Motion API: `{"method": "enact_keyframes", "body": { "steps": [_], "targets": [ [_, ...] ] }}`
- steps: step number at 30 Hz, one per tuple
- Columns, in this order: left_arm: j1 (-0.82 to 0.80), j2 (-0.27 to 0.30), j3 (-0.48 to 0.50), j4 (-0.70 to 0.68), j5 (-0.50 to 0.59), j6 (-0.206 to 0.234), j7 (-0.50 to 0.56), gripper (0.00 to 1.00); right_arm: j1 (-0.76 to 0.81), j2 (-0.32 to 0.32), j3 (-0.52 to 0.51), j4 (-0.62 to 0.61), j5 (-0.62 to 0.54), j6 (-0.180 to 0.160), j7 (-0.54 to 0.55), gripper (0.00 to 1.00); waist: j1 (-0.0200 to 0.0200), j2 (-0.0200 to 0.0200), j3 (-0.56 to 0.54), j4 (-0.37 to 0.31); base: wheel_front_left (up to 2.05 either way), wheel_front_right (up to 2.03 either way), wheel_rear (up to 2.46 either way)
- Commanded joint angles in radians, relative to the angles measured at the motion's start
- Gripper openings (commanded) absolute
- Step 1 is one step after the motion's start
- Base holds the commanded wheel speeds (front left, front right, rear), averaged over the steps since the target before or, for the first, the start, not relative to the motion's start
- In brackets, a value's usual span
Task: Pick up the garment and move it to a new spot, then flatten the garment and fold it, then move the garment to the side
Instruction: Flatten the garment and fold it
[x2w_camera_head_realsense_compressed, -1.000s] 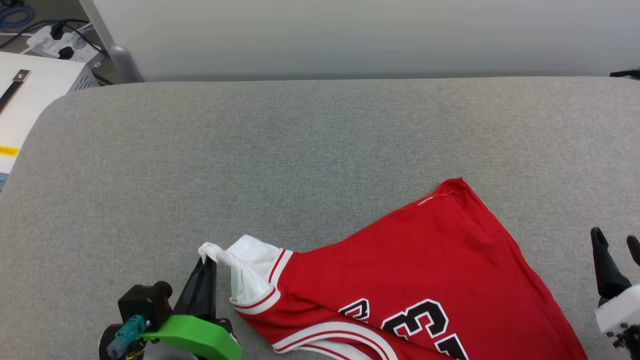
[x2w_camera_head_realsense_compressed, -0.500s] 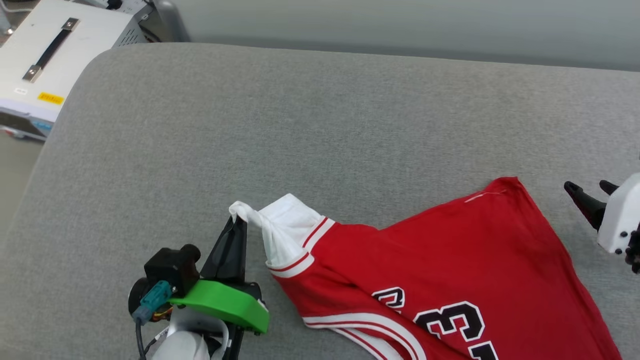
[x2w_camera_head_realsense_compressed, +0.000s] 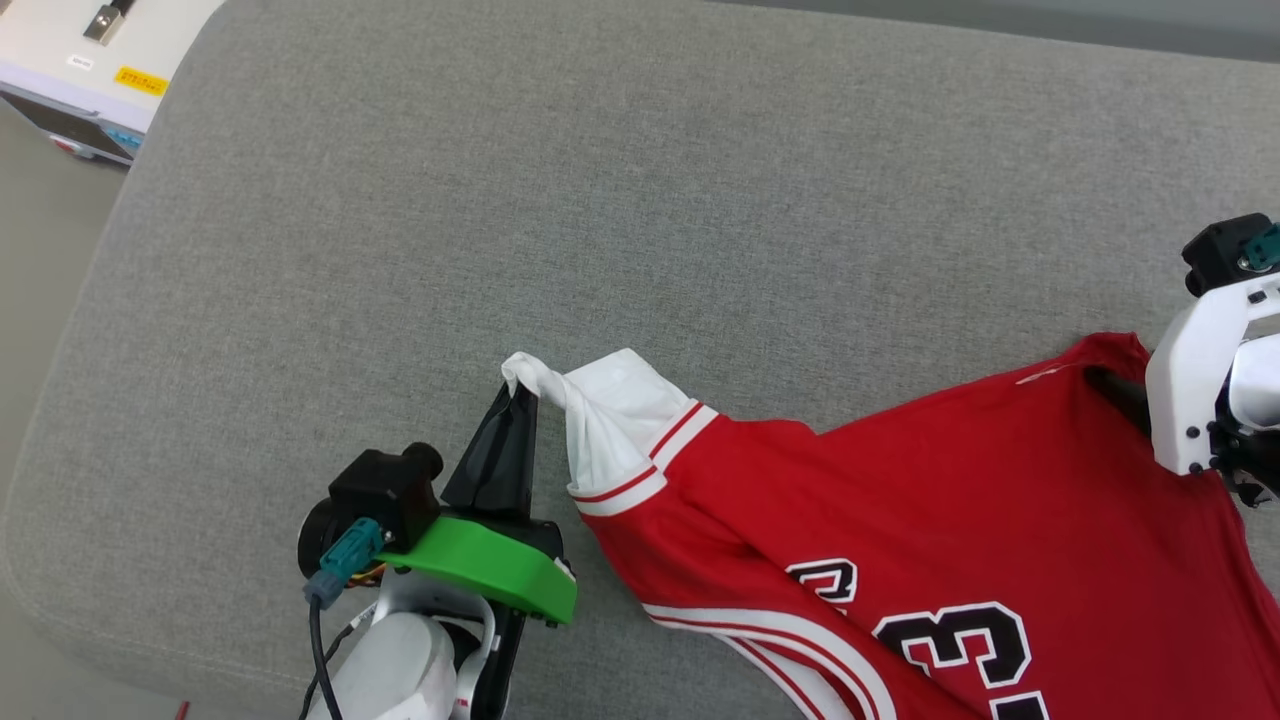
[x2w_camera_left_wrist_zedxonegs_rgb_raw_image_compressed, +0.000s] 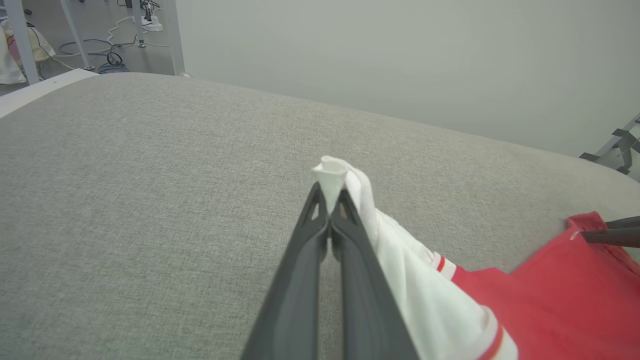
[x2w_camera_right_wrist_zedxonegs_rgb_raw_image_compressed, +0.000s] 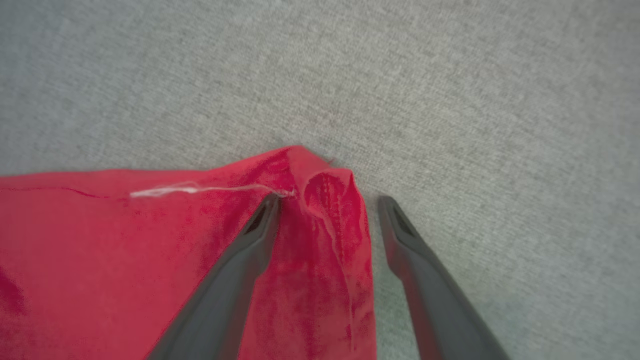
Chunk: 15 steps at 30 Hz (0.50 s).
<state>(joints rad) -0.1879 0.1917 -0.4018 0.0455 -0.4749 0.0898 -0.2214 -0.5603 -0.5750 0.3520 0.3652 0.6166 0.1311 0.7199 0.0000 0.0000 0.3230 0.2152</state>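
Two grippers are seen at the garment (x2w_camera_head_realsense_compressed: 900, 500), which is spread on the grey cushion (x2w_camera_head_realsense_compressed: 450, 200) toward its near right part; its red body and black, white-outlined numerals are cut off by the bottom of the head view. The left gripper (x2w_camera_head_realsense_compressed: 520, 385) is pressed fully closed on the tip of the white sleeve (x2w_camera_head_realsense_compressed: 615, 420), which is drawn into a twisted point toward the cushion's left edge. The right gripper (x2w_camera_right_wrist_zedxonegs_rgb_raw_image_compressed: 330, 200) is spread wide at the red hem corner (x2w_camera_right_wrist_zedxonegs_rgb_raw_image_compressed: 320, 170); one finger is laid on the red fabric, the other on bare cushion just beside it, and nothing is clamped. A white case (x2w_camera_head_realsense_compressed: 80, 70) is seen beyond the cushion's far left corner.
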Motion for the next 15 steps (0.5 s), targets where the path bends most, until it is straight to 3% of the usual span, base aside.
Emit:
{"method": "enact_keyframes", "body": {
  "steps": [1, 5, 6, 8, 15],
  "targets": [
    [-0.022, -0.005, -0.001, 0.007, 0.002, -0.011, -0.009, 0.0, -0.007, 0.0, 0.023, 0.036, 0.018, 0.0, 0.002, 1.0, 0.0, 0.0, 0.026, 0.012, 0.0, 0.0, 0.0],
    [-0.03, -0.01, 0.0, 0.022, 0.0, -0.017, -0.016, 0.0, 0.004, 0.001, 0.092, 0.116, 0.088, 0.0, 0.083, 1.0, 0.0, 0.0, 0.034, 0.012, 0.0, 0.0, 0.0],
    [-0.03, -0.011, 0.001, 0.026, -0.001, -0.018, -0.018, 0.0, 0.006, 0.002, 0.111, 0.126, 0.113, 0.0, 0.111, 0.81, 0.0, 0.0, 0.034, 0.011, 0.0, 0.0, 0.0],
    [-0.03, -0.01, 0.004, 0.032, -0.002, -0.018, -0.02, 0.0, 0.003, 0.0, 0.14, 0.128, 0.148, 0.0, 0.139, 0.0, 0.0, 0.0, 0.034, 0.006, 0.0, 0.0, 0.0],
    [-0.027, -0.014, 0.018, 0.054, -0.018, -0.016, -0.025, 0.0, -0.049, -0.005, 0.17, 0.119, 0.228, 0.0, 0.114, 0.0, 0.0, 0.0, 0.007, -0.014, 0.0, 0.0, 0.0]
  ]
}}
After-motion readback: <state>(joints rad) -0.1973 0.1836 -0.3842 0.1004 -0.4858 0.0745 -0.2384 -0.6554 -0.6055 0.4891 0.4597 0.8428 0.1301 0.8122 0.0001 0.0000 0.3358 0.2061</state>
